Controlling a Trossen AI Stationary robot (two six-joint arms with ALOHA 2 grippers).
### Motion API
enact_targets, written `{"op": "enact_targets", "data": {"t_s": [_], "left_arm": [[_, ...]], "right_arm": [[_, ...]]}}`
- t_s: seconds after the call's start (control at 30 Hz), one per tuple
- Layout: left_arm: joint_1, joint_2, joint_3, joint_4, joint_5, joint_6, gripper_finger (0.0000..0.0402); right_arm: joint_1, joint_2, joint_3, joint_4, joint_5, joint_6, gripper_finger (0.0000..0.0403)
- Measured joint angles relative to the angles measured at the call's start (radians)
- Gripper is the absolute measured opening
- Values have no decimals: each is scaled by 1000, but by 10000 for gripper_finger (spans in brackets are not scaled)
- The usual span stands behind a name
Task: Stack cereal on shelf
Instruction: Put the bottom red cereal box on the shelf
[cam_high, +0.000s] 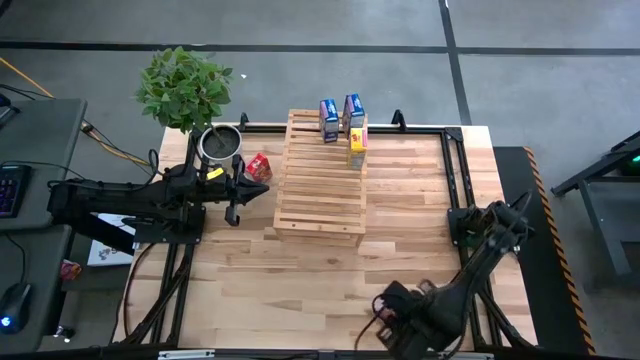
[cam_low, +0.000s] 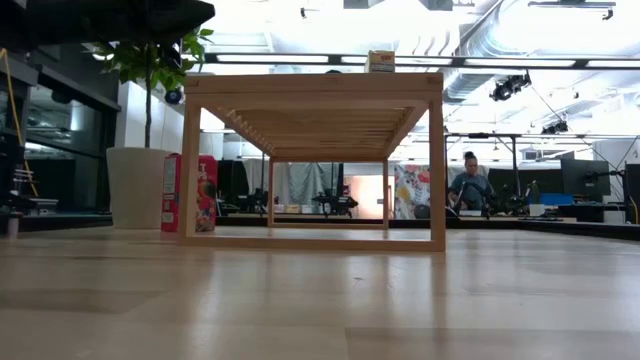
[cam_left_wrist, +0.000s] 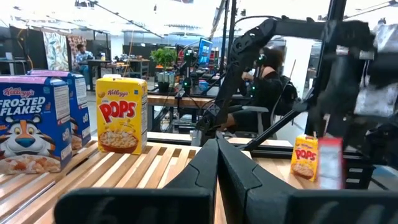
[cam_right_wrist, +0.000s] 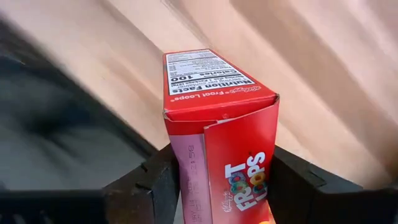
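The shelf (cam_high: 320, 180) is a pale slatted rack in the middle of the table, also seen in the low view (cam_low: 315, 100). Two blue Frosted Flakes boxes (cam_high: 328, 118) (cam_left_wrist: 28, 124) and a yellow Pops box (cam_high: 357, 140) (cam_left_wrist: 121, 115) stand on its far end. A second Pops box (cam_left_wrist: 305, 158) shows farther off. A red box (cam_high: 258, 167) (cam_low: 200, 192) stands on the table left of the shelf. My left gripper (cam_high: 235, 200) (cam_left_wrist: 217, 149) is shut and empty beside the shelf's left side. My right gripper (cam_high: 388, 305) (cam_right_wrist: 224, 180) is near the table's near edge, shut on a red Froot Loops box (cam_right_wrist: 217, 124). My right gripper pinches the red Froot Loops box between its two fingers (cam_right_wrist: 155, 183). They press two opposite sides of the box (cam_right_wrist: 186, 174) at the end nearest the wrist. The box sticks out forward past the fingers, its nutrition panel (cam_right_wrist: 211, 81) showing. I cannot tell whether it is clear of the table.
A potted plant (cam_high: 185, 90) stands at the far left, by the red box. Open plank tabletop (cam_high: 300, 280) lies between the shelf and the near edge. A black frame (cam_high: 455, 170) runs along the table's sides. A person sits in the room beyond (cam_low: 468, 185).
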Motion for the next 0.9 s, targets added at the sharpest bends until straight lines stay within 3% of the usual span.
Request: {"op": "enact_targets", "data": {"t_s": [0.17,0.33,0.43,0.57,0.9], "left_arm": [[0,0,0,0,0,1,0],[0,0,0,0,0,1,0],[0,0,0,0,0,1,0],[0,0,0,1,0,1,0],[0,0,0,0,0,1,0]], "right_arm": [[-47,-5,209,0,319,-297,186],[-155,-5,389,-91,469,-567,186],[-251,-5,454,-211,522,-621,186],[-405,-16,459,-191,479,-769,186],[-702,-22,438,-200,268,-930,186]]}}
